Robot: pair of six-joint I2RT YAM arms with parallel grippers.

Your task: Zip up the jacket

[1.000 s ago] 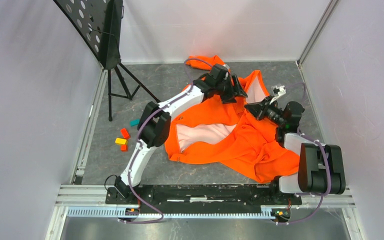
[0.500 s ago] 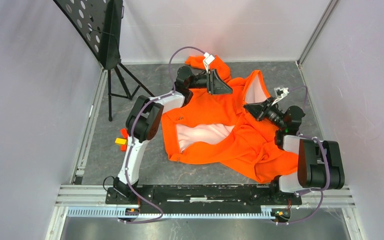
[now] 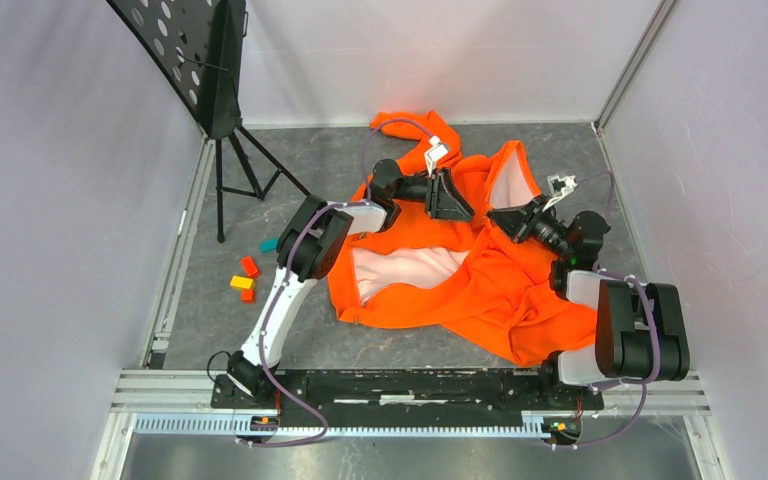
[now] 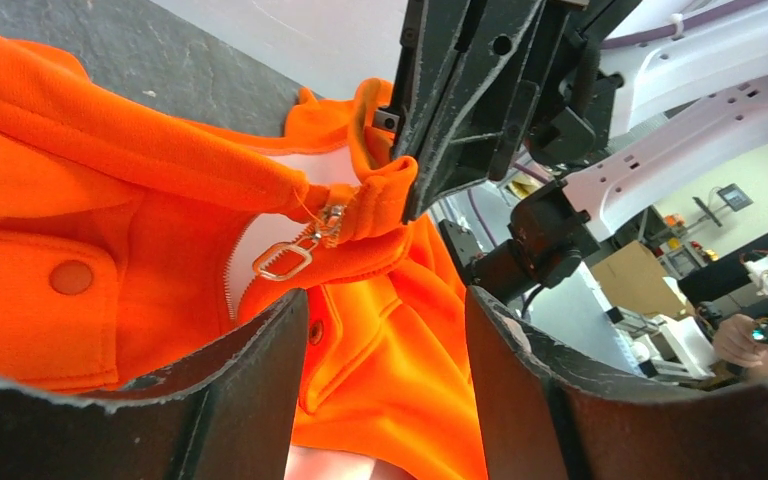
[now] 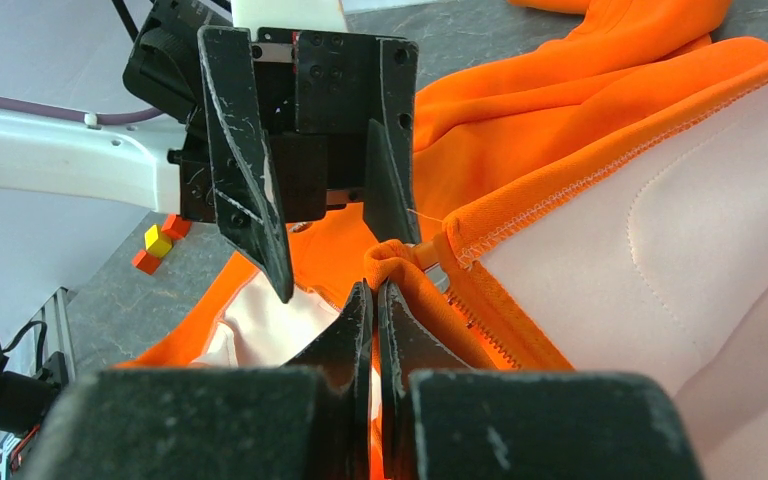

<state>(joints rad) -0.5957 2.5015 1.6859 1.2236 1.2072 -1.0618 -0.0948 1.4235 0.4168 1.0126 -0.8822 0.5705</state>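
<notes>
The bright orange jacket lies crumpled on the grey floor with its pale pinkish lining showing. My right gripper is shut on a fold of the jacket's front edge beside the zipper teeth. In the left wrist view it holds that fold up, and the metal zipper pull hangs just under it. My left gripper is open and empty. It faces the right gripper a short way from the held fold, with nothing between its fingers.
A black music stand on a tripod stands at the back left. Small coloured blocks lie on the floor to the left of the jacket. Walls close in both sides and the back. A metal rail runs along the front.
My left gripper drew back towards the far sleeve, then swung right and down to face the right gripper. The right gripper kept its hold and stayed in place.
</notes>
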